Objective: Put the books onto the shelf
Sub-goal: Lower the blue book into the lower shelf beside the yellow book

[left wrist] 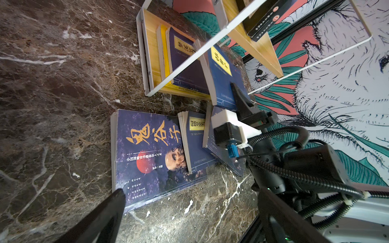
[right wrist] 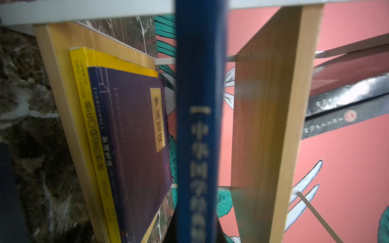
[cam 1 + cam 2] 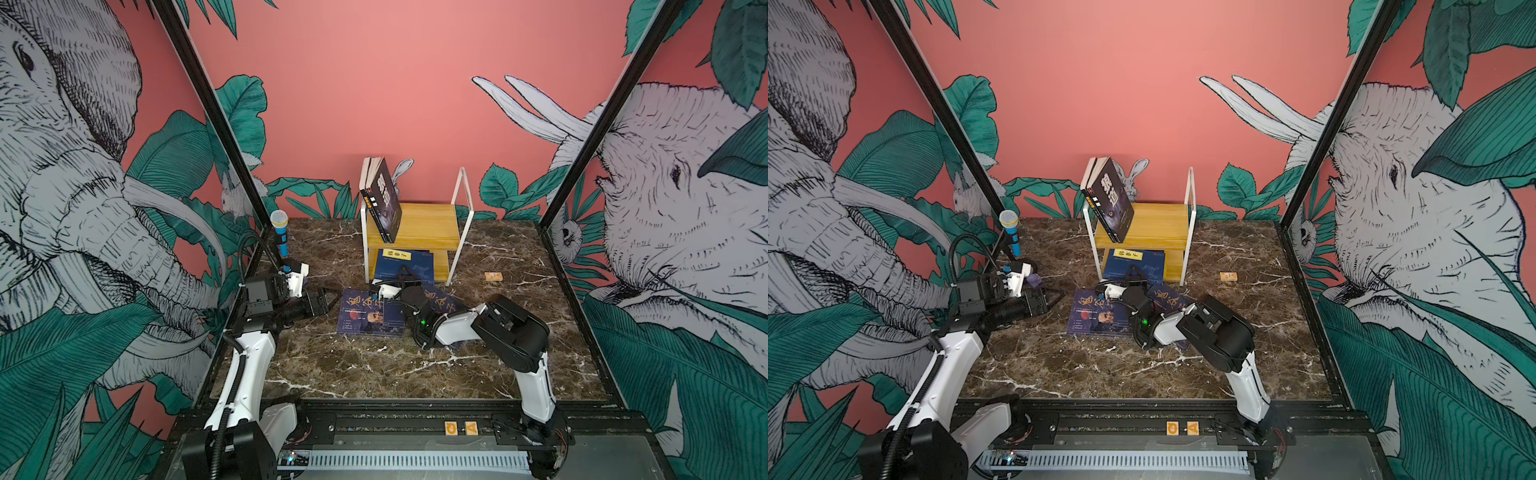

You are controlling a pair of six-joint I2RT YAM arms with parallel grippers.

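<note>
My right gripper (image 3: 405, 275) is shut on the near edge of a navy book with a yellow label (image 3: 401, 262), and the book's far end sits between the two boards of the shelf (image 3: 430, 228). In the right wrist view its spine (image 2: 200, 126) fills the middle. A yellow book and a navy labelled book (image 2: 134, 136) lie on the lower board. A black book (image 3: 386, 199) leans on the top board. Navy books with gold calligraphy (image 3: 363, 316) lie on the table, one partly under my right arm. My left gripper (image 3: 328, 297) hangs open beside them.
A blue microphone (image 3: 280, 232) stands on its mount at the back left, behind my left arm. A small wooden block (image 3: 493, 276) lies to the right of the shelf. Two letter blocks (image 3: 461, 428) sit on the front rail. Another labelled navy book (image 1: 195, 143) overlaps the calligraphy book.
</note>
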